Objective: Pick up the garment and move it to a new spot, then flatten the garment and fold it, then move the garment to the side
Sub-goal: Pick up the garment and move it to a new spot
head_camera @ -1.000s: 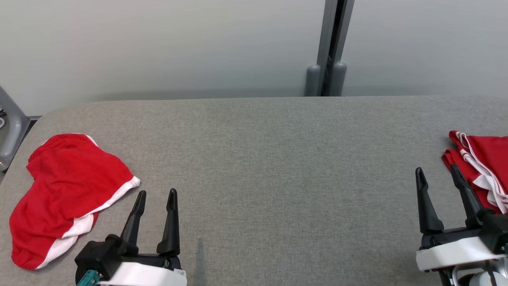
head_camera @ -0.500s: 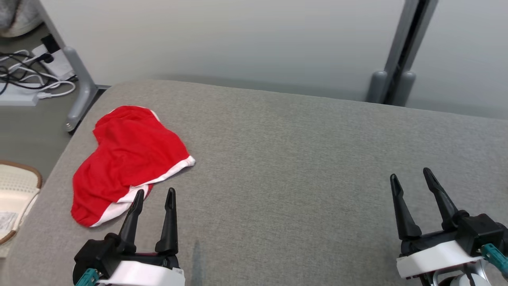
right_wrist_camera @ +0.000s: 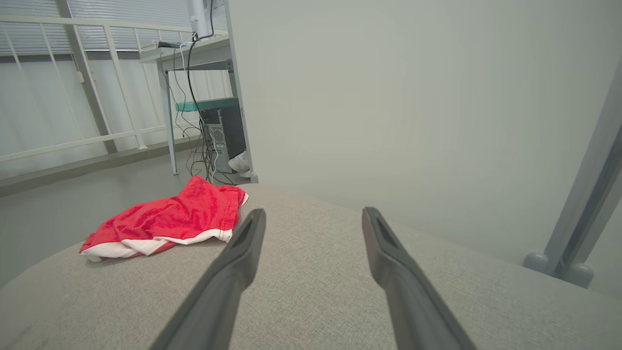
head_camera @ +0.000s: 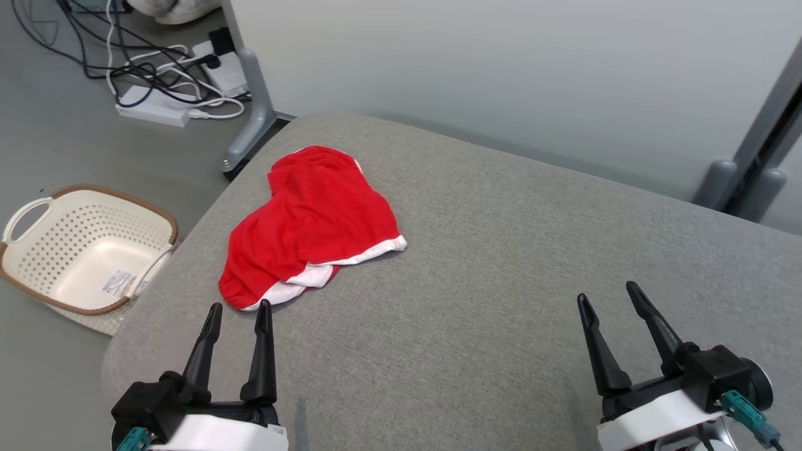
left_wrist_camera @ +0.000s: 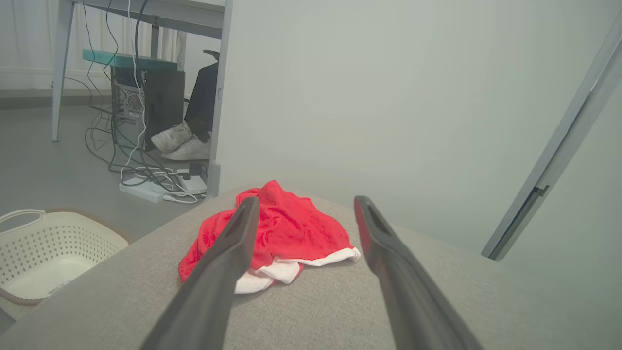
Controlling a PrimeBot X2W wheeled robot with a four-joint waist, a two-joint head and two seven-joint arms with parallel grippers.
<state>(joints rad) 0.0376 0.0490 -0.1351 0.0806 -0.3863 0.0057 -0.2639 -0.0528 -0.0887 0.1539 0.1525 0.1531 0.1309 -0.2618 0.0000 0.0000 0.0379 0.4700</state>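
A crumpled red garment [head_camera: 313, 222] with white trim lies on the grey table [head_camera: 489, 263] near its far left corner; it also appears as the garment [left_wrist_camera: 286, 228] in the left wrist view and the garment [right_wrist_camera: 175, 218] in the right wrist view. My left gripper [head_camera: 239, 308] hovers open just in front of its near white hem, with nothing between the fingers. Open and empty as well, my right gripper [head_camera: 606, 293] hangs over bare table far to the right. In its wrist view the left gripper [left_wrist_camera: 302, 204] points at the cloth.
A cream perforated laundry basket [head_camera: 88, 247] with a brown rim stands on the floor left of the table. Cables and a power strip [head_camera: 153, 103] lie on the floor behind it. A pale wall and a grey post [head_camera: 758, 150] back the table. A person's shoes [left_wrist_camera: 182, 143] rest under a desk.
The head camera has swung left, so the garment now sits nearer the picture's middle and the basket and cables have come into view. Both grippers stay open; the garment lies unmoved.
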